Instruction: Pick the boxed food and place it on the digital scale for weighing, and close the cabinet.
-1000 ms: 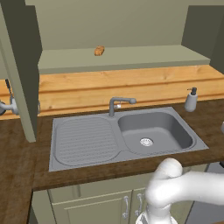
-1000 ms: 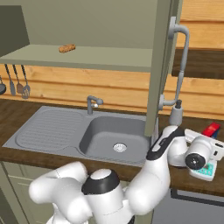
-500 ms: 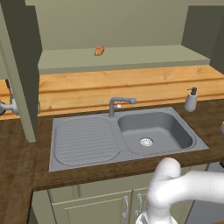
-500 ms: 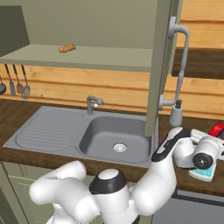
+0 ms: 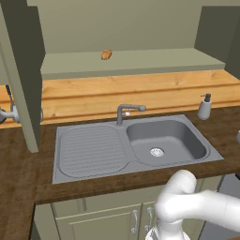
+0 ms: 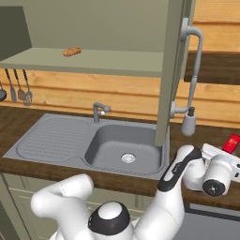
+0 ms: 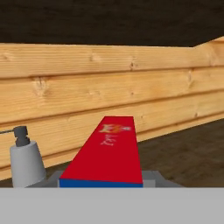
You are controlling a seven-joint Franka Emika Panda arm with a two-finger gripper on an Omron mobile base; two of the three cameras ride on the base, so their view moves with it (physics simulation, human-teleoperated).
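The fingers (image 6: 233, 152) stand closed on the boxed food (image 7: 106, 151), its red top stretching ahead of them; a grey dispenser (image 7: 26, 162) stands beside it.

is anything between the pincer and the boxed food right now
Nothing visible. In the hand view the boxed food lies right in front of the camera, red face up, with no object before it. The soap dispenser stands off to one side, by the wooden wall.

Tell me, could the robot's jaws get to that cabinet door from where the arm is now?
Probably yes. The gripper is low at the counter's right end, by the boxed food. The open cabinet door hangs just to its left above the sink, with nothing between them, though the jaws would have to rise first.
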